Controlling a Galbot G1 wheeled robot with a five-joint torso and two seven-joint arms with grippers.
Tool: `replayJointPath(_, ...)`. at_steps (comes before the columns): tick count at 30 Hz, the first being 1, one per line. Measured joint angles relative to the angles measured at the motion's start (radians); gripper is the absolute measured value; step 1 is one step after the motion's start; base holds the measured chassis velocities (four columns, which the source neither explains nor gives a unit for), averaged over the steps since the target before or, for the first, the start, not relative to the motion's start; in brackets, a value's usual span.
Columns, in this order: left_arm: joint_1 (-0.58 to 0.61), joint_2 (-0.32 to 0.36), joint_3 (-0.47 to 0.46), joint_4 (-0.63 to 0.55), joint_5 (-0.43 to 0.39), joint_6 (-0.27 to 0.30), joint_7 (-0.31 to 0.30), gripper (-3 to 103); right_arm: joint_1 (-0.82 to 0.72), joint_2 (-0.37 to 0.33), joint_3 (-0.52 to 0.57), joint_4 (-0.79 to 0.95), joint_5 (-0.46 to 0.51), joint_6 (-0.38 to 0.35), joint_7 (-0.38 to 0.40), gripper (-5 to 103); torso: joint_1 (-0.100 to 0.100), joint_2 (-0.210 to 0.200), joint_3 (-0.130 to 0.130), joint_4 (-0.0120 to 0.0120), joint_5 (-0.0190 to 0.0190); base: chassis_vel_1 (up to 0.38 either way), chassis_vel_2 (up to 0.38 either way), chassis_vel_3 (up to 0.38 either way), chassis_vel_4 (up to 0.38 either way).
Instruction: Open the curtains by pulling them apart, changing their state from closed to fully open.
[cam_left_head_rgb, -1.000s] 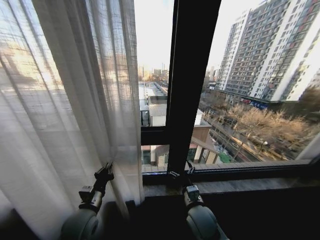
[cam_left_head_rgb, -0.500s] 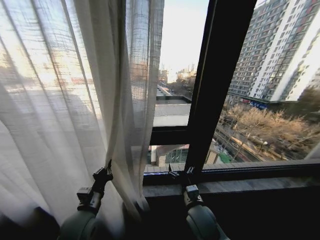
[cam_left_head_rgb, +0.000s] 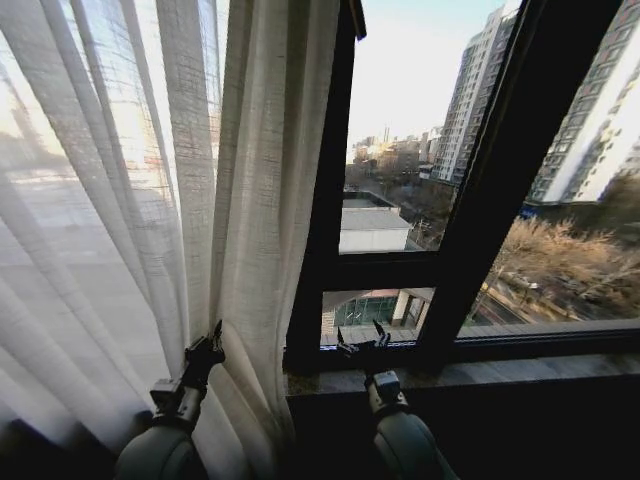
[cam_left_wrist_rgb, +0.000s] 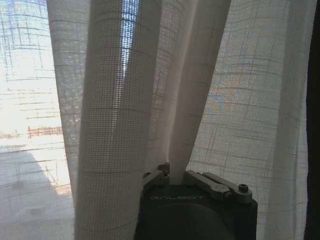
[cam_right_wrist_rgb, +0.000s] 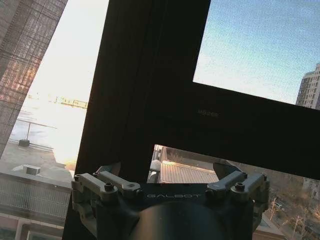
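Note:
The curtains (cam_left_head_rgb: 150, 200) hang as one sheer white pleated panel over the left half of the window, with the inner edge bunched into cream folds. My left gripper (cam_left_head_rgb: 208, 347) is low against those folds. In the left wrist view a narrow fold of the curtains (cam_left_wrist_rgb: 115, 100) runs down between the fingers of my left gripper (cam_left_wrist_rgb: 176, 176), which is shut on it. My right gripper (cam_left_head_rgb: 360, 338) stands open in front of the bare glass, just above the sill. In the right wrist view my right gripper (cam_right_wrist_rgb: 170, 172) holds nothing.
A dark vertical window frame bar (cam_left_head_rgb: 320, 250) stands right beside the curtain's edge, and a second slanted bar (cam_left_head_rgb: 520, 170) is to the right. A stone sill (cam_left_head_rgb: 500, 370) runs below the glass. The frame bars (cam_right_wrist_rgb: 150, 75) are close ahead of the right gripper.
The whole picture has shifted, so the camera has moved. Both grippers keep their places in view. The curtain's edge is now more bunched and lies against a frame bar.

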Motion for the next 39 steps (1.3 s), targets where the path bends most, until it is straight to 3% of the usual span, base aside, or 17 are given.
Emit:
replayJointPath(30,0.086,-0.068,-0.017,-0.061,0.07,-0.011,-0.003,0,-0.007,-0.013,-0.014,0.02,0.022,0.016,0.004,100,0.0,0.0,0.0,0.0001,-0.0001,0.353,0.35,-0.355,-0.352)
replayJointPath(39,0.095,-0.071,-0.02,-0.066,0.072,-0.011,-0.006,0,-0.006,-0.017,-0.011,0.027,0.027,0.017,0.003,100,0.0,0.0,0.0,0.0003,-0.0006,0.122,0.098,-0.111,-0.1)
